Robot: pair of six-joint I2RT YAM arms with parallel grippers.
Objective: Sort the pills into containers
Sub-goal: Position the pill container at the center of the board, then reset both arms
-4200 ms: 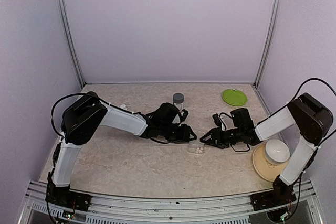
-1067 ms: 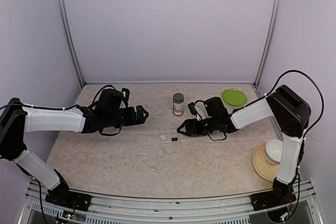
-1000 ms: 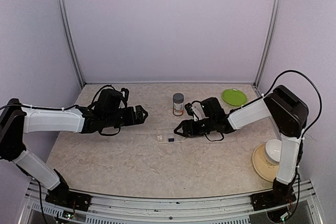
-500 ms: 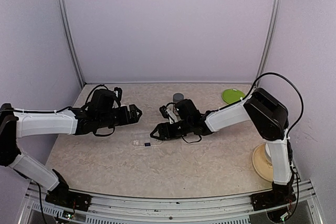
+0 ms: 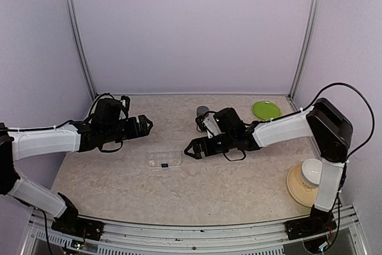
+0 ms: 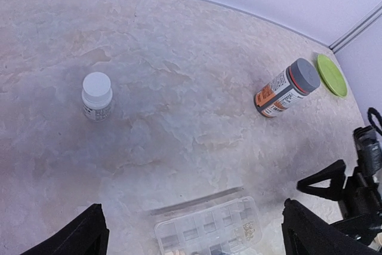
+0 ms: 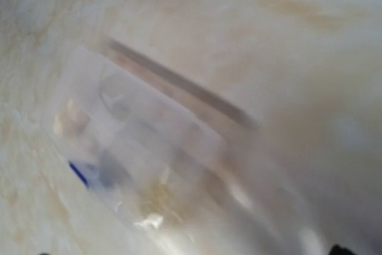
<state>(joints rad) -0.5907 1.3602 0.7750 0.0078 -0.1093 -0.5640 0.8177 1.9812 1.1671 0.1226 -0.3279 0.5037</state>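
The flat clear plastic pill box (image 5: pixel 165 159) is lying flat in the middle of the beige marbled tabletop (image 5: pixel 119 183), well in from every edge, with bare surface showing all round it. Pale pills sit in its compartments, and there's a dark blue latch on its near side. The right-wrist view is just smear, so I can't tell which cells. The right gripper (image 5: pixel 192 149) hangs just right of the box, not touching, prongs spread with nothing in them. The left gripper (image 5: pixel 145 125) is further off to the back-left, fingers (image 6: pixel 83 237) wide apart and empty. Behind the box there's an orange-labelled bottle with a grey cap (image 6: pixel 283 91) and a small white plastic bottle (image 6: pixel 96 95), both upright and well apart from it. The glossy round green plate (image 5: pixel 266 110) is far back right, and the white bowl (image 5: pixel 314 172) on its tan plate (image 5: pixel 296 188) is near right.
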